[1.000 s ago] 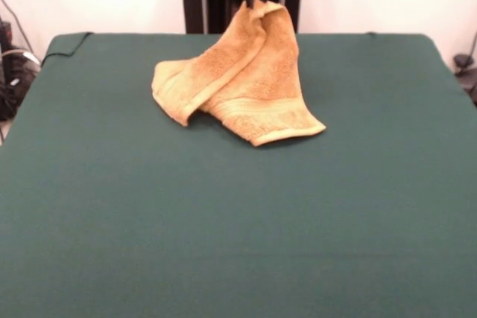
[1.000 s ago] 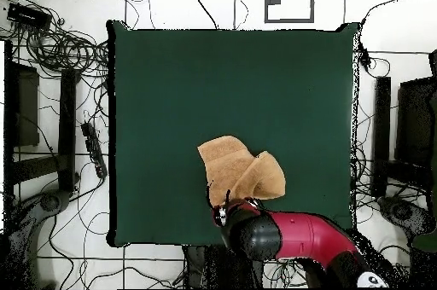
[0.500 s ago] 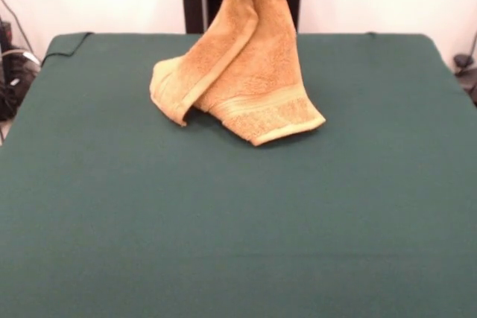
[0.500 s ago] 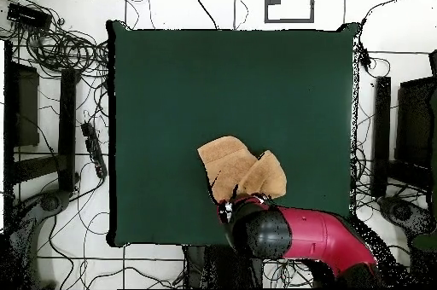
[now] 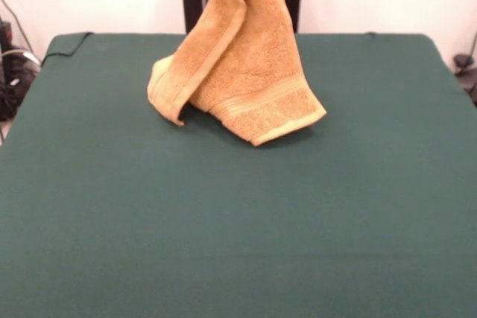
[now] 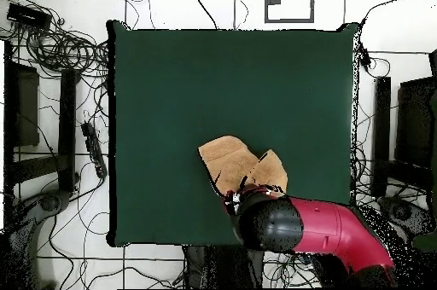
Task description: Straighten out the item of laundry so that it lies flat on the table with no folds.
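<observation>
Gripper (image 6: 237, 199): mostly hidden under the red arm (image 6: 324, 229); judged clenched on the towel (image 5: 246, 72), since the cloth hangs tented from a raised peak at 12 o'clock in the front view. Lifted only in part: lower corners resting on the table (image 5: 238, 221), one at 4 o'clock of the towel's middle, another at 8 o'clock. Doubled along a long fold running from the peak down to 8 o'clock. Placed toward 12 o'clock of the table's middle, with plenty of green cloth bare all round. Done so far, at a guess: one corner picked up. Left to do: opening the fold, spreading out, laying flat, letting go. Beyond the table's edges in the overhead view: cables (image 6: 60, 48).
</observation>
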You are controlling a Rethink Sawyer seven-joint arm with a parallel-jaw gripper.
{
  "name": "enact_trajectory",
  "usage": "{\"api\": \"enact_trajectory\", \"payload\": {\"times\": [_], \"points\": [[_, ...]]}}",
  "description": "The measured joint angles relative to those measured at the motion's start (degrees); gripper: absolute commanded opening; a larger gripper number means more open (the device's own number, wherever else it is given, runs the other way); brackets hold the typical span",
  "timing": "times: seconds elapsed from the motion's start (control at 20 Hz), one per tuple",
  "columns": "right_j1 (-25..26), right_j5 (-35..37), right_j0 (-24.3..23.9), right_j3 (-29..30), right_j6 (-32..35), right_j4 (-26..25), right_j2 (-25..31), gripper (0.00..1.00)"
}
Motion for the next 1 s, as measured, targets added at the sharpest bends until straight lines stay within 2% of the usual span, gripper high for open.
{"api": "enact_trajectory", "payload": {"times": [1.0], "points": [[3.97, 1.0, -0.47, -9.81, 0.0, -0.07, 2.22, 0.0]]}}
